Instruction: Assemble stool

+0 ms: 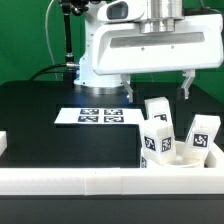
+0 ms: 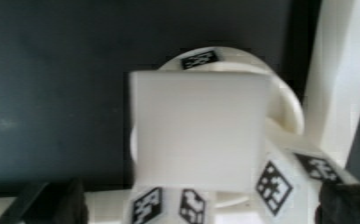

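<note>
Gripper hangs above the parts with its jaws spread wide. Nothing sits between the fingers and nothing is touched. Released, empty.

Directly below the gripper is a cluster of white stool parts. One tagged leg stands straight beneath the jaws, with a second leg just behind and above it. A third leg is off to the side, below the outer finger. All are close together, some apparently touching.

In the wrist view a plain white block face fills the middle, right under the jaws, and is most likely one of the legs. A rounded white part behind it carries a tag. It is probably the seat disc, though its holes are hidden, so I cannot be sure.

The border rail runs along the near side of the cluster, beyond the parts from the gripper. The marker board lies flat on the black table, well off to one side of the gripper.

Progress, as a judgement: late. All three legs stand up at a slant from the disc, seated in it. The gripper seems posed to grip a leg already set in the disc. Still to do: grasp the leg under the jaws and finish tightening it.
</note>
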Action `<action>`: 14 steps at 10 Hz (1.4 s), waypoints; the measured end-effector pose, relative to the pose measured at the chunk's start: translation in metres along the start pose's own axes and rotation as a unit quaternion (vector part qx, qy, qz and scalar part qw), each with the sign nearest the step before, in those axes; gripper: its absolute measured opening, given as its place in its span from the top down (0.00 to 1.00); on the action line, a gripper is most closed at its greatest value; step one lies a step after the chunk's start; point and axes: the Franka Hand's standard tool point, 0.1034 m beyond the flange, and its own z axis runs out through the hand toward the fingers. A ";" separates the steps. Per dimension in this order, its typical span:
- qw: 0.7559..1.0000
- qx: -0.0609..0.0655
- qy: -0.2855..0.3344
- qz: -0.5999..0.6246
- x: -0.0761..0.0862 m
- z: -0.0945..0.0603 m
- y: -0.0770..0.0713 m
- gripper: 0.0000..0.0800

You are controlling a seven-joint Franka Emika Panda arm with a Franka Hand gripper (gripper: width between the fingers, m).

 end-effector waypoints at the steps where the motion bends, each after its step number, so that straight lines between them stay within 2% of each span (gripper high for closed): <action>1: 1.000 -0.003 0.002 -0.001 0.000 0.004 0.002 0.19; 2: 1.000 -0.005 0.003 -0.001 -0.001 0.006 0.003 0.19; 4: 1.000 -0.006 0.001 -0.001 -0.003 0.009 0.004 0.51; 5: 1.000 -0.007 0.002 -0.002 -0.003 0.010 0.004 0.51; 6: 1.000 -0.008 0.008 -0.003 0.000 0.009 0.004 0.58; 11: 1.000 -0.009 0.010 0.018 0.000 0.009 0.004 0.58; 14: 0.977 -0.001 0.015 0.214 -0.002 0.010 0.003 0.57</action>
